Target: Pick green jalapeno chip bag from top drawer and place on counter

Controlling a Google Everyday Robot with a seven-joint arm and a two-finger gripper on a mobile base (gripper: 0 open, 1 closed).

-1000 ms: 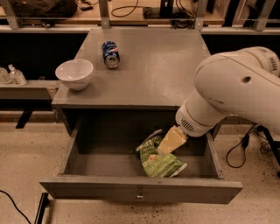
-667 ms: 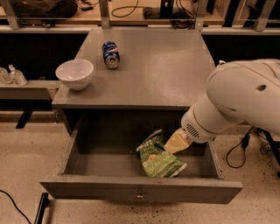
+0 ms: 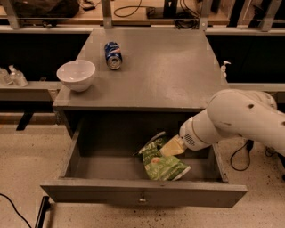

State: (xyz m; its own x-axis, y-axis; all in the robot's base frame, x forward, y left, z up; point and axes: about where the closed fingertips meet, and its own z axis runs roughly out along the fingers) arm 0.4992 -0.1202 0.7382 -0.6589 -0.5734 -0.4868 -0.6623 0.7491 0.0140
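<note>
from my feed i see a pale speckled floor (image 3: 26, 147) with a black cable (image 3: 10, 202) trailing across its lower left. behind runs a long grey ledge (image 3: 31, 87) under a wooden bench (image 3: 138, 15) with metal posts (image 3: 106, 11). the light is dim and warm. my pincer (image 3: 173, 146) sits down inside the top drawer (image 3: 142, 191).

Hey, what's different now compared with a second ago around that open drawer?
The arm sank lower and rightward, uncovering more counter; the end effector stays at the green jalapeno chip bag in the top drawer. Bag, bowl and soda can did not move.
</note>
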